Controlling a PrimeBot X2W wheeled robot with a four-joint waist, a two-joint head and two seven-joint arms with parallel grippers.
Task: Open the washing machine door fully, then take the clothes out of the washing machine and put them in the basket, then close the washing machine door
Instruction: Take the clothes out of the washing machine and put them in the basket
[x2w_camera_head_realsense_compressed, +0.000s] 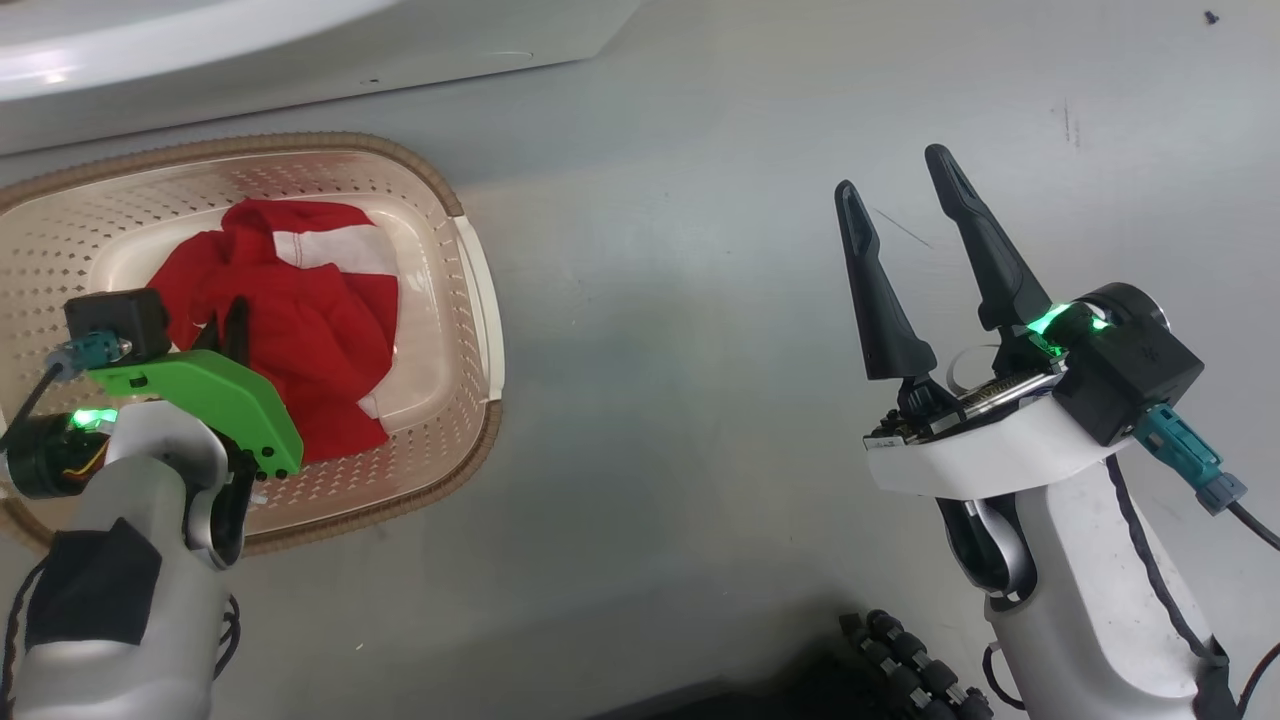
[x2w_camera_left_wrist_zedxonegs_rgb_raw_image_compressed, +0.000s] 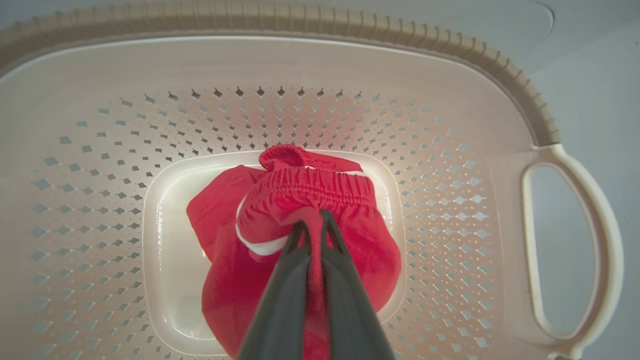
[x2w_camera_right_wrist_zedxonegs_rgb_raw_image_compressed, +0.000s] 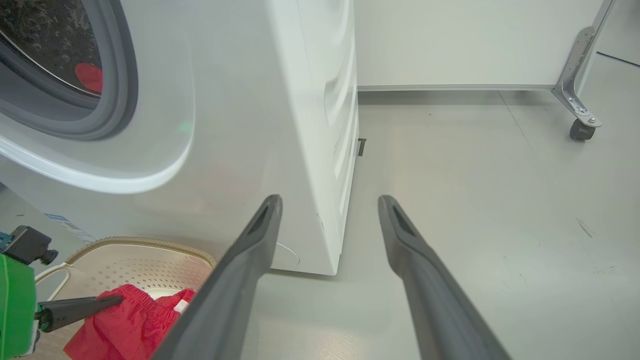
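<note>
Left pincer (x2w_camera_head_realsense_compressed: 236, 325) (x2w_camera_left_wrist_zedxonegs_rgb_raw_image_compressed: 312, 223): its jaws are closed tight on the clothes (x2w_camera_head_realsense_compressed: 290, 340) (x2w_camera_left_wrist_zedxonegs_rgb_raw_image_compressed: 280, 200), with a fold of red fabric pinched between the two dark fingers (x2w_camera_left_wrist_zedxonegs_rgb_raw_image_compressed: 295, 280). It reaches down into the basket (x2w_camera_head_realsense_compressed: 440, 300) (x2w_camera_left_wrist_zedxonegs_rgb_raw_image_compressed: 300, 65) from the near side.

Clothes: one red garment with white patches and a gathered waistband, bunched inside the basket over its flat bottom. Whether the cloth rests fully on the bottom cannot be told. In the right wrist view the same garment (x2w_camera_right_wrist_zedxonegs_rgb_raw_image_compressed: 125, 325) sits in the basket (x2w_camera_right_wrist_zedxonegs_rgb_raw_image_compressed: 135, 265), with a finger of the left pincer (x2w_camera_right_wrist_zedxonegs_rgb_raw_image_compressed: 82, 307) against it.

Basket: it stands on the grey floor (x2w_camera_head_realsense_compressed: 700, 400) at the left of the scene, just in front of the washing machine (x2w_camera_head_realsense_compressed: 300, 60) (x2w_camera_right_wrist_zedxonegs_rgb_raw_image_compressed: 250, 125). One white handle (x2w_camera_left_wrist_zedxonegs_rgb_raw_image_compressed: 575, 240) faces right.

Right pincer (x2w_camera_head_realsense_compressed: 892, 172) (x2w_camera_right_wrist_zedxonegs_rgb_raw_image_compressed: 329, 200): its jaws are spread wide and hold nothing. It hangs over bare floor at the right, well apart from the basket.

Washing machine: the grey seal (x2w_camera_right_wrist_zedxonegs_rgb_raw_image_compressed: 117, 100) and the steel drum (x2w_camera_right_wrist_zedxonegs_rgb_raw_image_compressed: 45, 40) are exposed. A small red patch (x2w_camera_right_wrist_zedxonegs_rgb_raw_image_compressed: 89, 76) shows within the opening; what it is cannot be told.
</note>
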